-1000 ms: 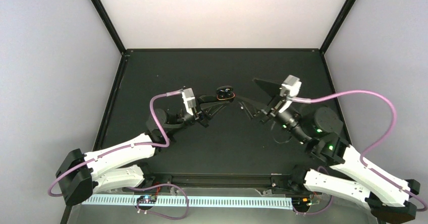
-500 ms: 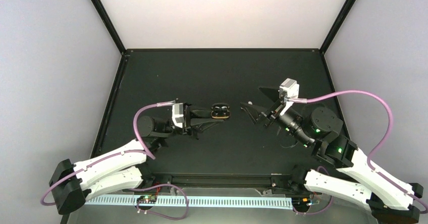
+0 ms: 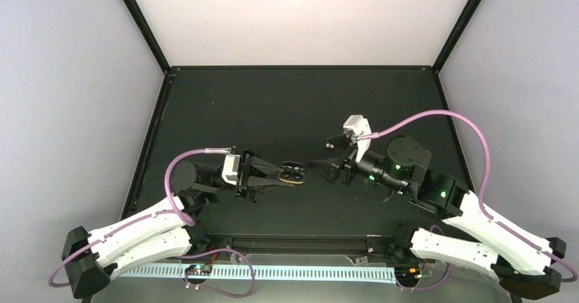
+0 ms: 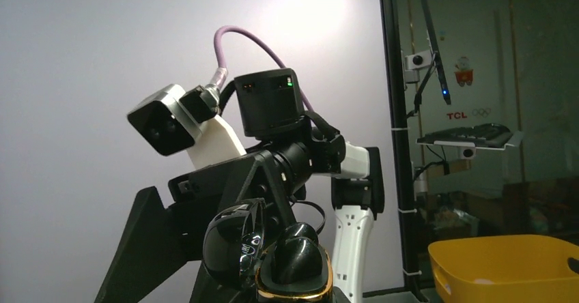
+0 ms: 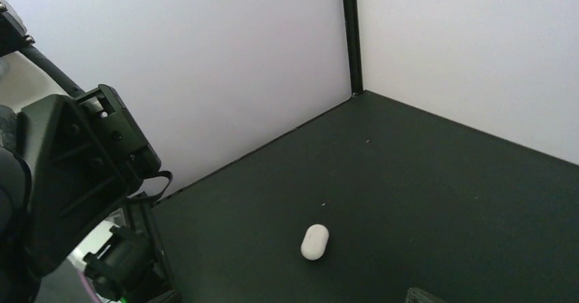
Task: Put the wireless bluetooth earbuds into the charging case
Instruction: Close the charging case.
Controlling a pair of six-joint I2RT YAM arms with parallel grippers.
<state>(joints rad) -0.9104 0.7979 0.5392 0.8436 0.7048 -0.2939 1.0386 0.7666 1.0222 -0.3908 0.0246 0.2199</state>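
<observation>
My left gripper (image 3: 281, 175) is shut on an open black charging case (image 3: 294, 173) with a gold rim and holds it above the table. In the left wrist view the case (image 4: 295, 286) fills the bottom centre, its lid (image 4: 229, 245) swung open to the left. Two glossy black earbuds (image 4: 304, 252) sit in its wells. My right gripper (image 3: 326, 161) is open and empty, just right of the case, fingers pointing at it. A closed white pebble-shaped case (image 5: 315, 241) lies on the table in the right wrist view. No white earbuds show.
The black table (image 3: 287, 105) is walled by pale panels with black corner posts. The right arm's wrist (image 4: 273, 112) rises behind the held case in the left wrist view. A yellow bin (image 4: 505, 269) stands outside the cell.
My left gripper has carried the black case back toward the near edge and slightly left. My right arm has followed, swinging left and nearer, fingers still open.
</observation>
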